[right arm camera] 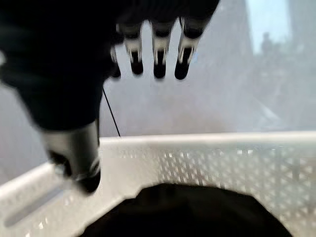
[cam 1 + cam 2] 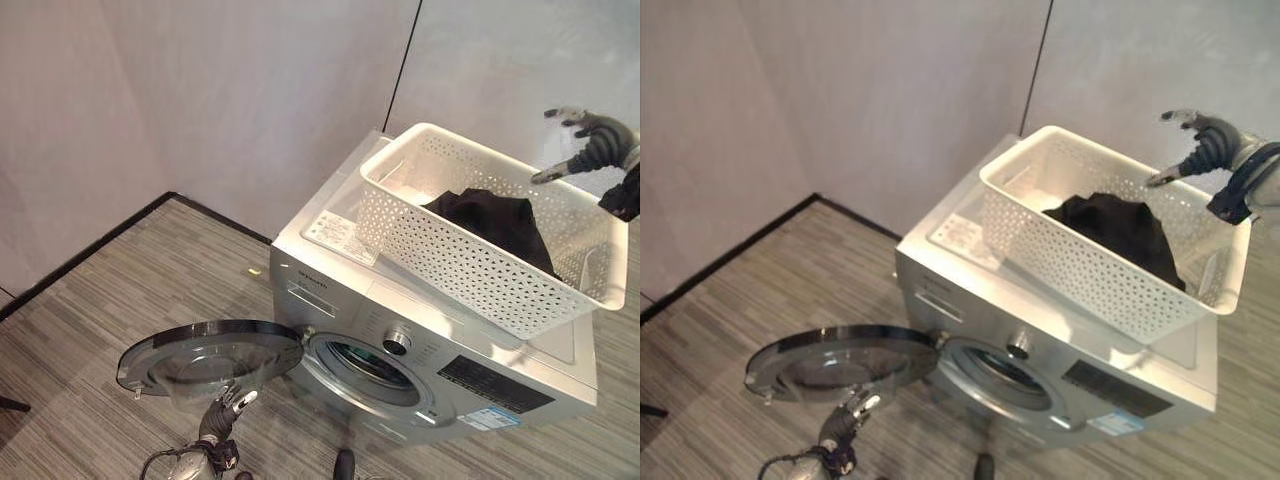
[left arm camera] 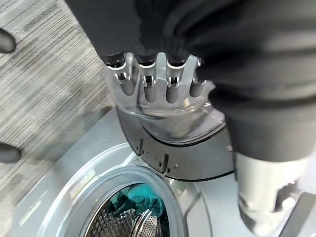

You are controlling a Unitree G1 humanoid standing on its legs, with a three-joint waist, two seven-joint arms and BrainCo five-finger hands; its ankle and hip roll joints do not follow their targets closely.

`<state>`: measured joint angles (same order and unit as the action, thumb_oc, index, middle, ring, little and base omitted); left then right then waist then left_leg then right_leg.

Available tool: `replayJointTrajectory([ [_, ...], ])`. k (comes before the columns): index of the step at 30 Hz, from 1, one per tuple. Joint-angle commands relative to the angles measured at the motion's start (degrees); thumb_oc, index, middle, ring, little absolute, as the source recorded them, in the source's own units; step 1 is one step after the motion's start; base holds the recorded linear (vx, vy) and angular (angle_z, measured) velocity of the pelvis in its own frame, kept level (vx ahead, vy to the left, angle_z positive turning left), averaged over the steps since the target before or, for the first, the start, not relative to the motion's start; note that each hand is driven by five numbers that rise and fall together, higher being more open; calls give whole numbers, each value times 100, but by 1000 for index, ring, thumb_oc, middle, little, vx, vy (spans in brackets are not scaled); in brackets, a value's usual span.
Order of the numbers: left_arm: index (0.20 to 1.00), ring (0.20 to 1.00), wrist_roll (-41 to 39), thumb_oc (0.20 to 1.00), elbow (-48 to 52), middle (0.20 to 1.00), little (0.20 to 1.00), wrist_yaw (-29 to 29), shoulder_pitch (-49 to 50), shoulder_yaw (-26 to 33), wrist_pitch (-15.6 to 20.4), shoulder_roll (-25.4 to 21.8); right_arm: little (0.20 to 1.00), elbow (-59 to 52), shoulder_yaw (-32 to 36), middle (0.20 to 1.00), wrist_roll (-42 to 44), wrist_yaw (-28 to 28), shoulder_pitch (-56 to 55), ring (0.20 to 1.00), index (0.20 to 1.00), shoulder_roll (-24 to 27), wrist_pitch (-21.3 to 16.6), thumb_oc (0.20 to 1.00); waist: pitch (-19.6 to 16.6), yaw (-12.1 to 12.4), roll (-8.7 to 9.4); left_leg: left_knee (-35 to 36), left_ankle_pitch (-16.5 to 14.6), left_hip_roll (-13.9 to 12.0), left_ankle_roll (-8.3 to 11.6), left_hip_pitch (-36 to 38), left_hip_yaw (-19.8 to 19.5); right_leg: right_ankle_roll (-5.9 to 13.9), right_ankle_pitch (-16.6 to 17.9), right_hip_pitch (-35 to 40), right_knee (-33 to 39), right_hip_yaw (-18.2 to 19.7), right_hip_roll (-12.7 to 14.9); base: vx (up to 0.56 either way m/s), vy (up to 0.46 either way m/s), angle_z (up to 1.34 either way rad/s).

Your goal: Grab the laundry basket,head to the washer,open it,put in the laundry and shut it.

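Note:
A white perforated laundry basket [image 2: 450, 265] stands on top of the silver washer [image 2: 330, 290], with black laundry [image 2: 495, 220] heaped inside it. The washer's round door [image 2: 210, 355] is swung wide open to the left, leaving the drum mouth [image 2: 370, 365] uncovered. In the left wrist view a teal cloth [image 3: 140, 207] lies in the drum. My left hand [image 2: 222, 412] is low, just under the door's front edge, fingers [image 3: 148, 79] straight against the door glass. My right hand [image 2: 590, 140] hovers open above the basket's far right rim [image 1: 207, 140], holding nothing.
The washer stands in a corner against pale walls [image 2: 200, 100], with a black skirting line [image 2: 100, 245] along the floor edge. Grey striped floor [image 2: 130, 290] stretches to the left of the door and in front of the washer.

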<state>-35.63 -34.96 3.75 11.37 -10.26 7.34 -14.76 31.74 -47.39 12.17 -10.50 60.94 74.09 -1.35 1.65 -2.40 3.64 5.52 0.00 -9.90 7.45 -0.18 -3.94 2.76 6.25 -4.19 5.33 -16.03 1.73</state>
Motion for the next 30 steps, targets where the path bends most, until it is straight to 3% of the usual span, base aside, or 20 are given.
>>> replayJointTrajectory([
  [1,1000,1000,-154,1000,264,1000,1000,181,-193,-225,180,-314,1000,65,3,1000,-142,-75,723,1000,1000,150,-38,1000,229,190,289,-52,-229,54,-255,272,547,375,-869,81,-618,475,329,0,0,0],
  [13,1000,1000,-406,1000,517,1000,1000,218,-149,-211,226,-477,1000,-87,-410,1000,-238,-279,661,1000,1000,-13,-21,1000,578,334,271,-52,47,29,-193,-287,416,343,-792,-305,-549,372,307,-27,-13,5],
  [20,1000,1000,-457,1000,731,1000,1000,298,-100,-253,216,-627,1000,-237,-712,1000,-750,-951,-267,1000,1000,47,74,1000,851,381,258,-52,197,-21,-161,-567,326,324,-792,-541,-600,318,283,-1,-33,8],
  [24,1000,1000,-448,1000,749,1000,1000,287,-189,-347,233,-666,1000,-235,-466,1000,-849,-1201,-997,1000,1000,-343,163,1000,995,423,134,-52,299,-4,-150,-753,282,315,-758,-671,-562,301,295,1,-6,5],
  [25,1000,1000,-449,1000,749,1000,1000,287,-190,-351,234,-675,498,-236,-443,498,-854,-1200,-1021,498,498,-344,160,498,992,429,141,-52,300,-3,-150,-757,281,315,-758,-674,-562,301,295,-2,-24,6],
  [26,1000,1000,-461,1000,752,1000,1000,276,-224,-373,233,-652,200,-35,-257,200,-882,-1131,-1146,200,200,-566,198,200,1016,437,96,-52,319,0,-150,-801,279,312,-741,-695,-528,304,298,0,0,0],
  [30,1000,1000,-448,1000,702,1000,1000,185,-282,-367,233,-621,200,113,-10,200,-1041,-922,-1171,200,200,-802,257,200,1014,427,54,-52,317,13,-157,-826,312,307,-711,-720,-486,336,296,0,0,0],
])
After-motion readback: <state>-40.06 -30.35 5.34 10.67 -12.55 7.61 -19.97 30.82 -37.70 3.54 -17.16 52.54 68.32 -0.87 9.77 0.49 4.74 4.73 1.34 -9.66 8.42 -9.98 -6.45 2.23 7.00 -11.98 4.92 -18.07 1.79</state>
